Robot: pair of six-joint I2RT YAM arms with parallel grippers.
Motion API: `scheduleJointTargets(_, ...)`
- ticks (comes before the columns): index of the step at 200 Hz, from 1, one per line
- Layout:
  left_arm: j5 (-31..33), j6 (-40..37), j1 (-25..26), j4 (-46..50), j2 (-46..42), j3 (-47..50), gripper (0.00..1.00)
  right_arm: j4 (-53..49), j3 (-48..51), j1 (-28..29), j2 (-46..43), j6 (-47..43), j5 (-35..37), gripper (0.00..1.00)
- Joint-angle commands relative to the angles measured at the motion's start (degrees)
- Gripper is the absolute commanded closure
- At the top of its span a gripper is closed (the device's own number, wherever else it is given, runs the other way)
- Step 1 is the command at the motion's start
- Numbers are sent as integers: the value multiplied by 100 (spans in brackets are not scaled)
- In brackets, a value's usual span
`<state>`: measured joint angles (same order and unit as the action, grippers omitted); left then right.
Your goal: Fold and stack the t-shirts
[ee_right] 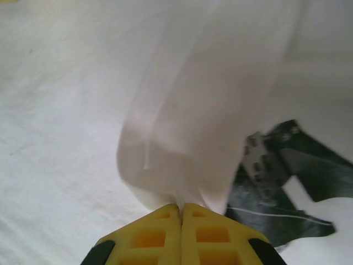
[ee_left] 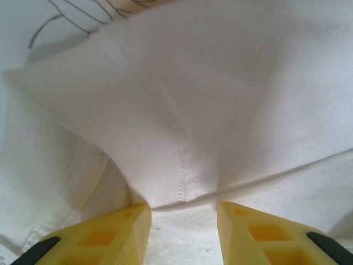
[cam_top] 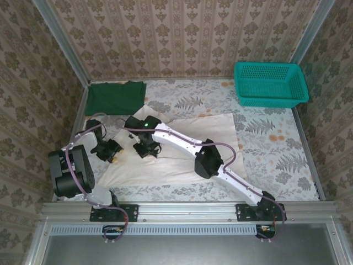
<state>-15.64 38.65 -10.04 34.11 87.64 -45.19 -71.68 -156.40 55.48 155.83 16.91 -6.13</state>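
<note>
Off-white t-shirt [cam_top: 160,168] partly beneath right arm [cam_top: 182,141]

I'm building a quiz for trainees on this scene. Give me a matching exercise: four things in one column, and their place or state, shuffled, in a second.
1. off-white t-shirt
2. dark green t-shirt
3. teal basket
4. right gripper

a. far right corner
b. shut on white cloth
c. spread out in the middle
d. far left corner

Pairs: 1-c; 2-d; 3-a; 4-b
</note>
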Motion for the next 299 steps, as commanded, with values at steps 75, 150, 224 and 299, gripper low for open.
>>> scheduleJointTargets(75,983,-90,73,262,7,182,63,-510,-167,-742,-426,401,404,100)
scheduleJointTargets(150,1114,-100,62,333,-26,21,62,-886,-59,-923,-220,443,508,91)
scheduleJointTargets(224,1403,-433,232,1403,-635,-1365,44,-812,1466,-1208,-1856,738,850,54)
scheduleJointTargets(299,846,-341,1997,2136,-1411,-686,55,3385,9832,-3603,-7026,2346,-1189,63)
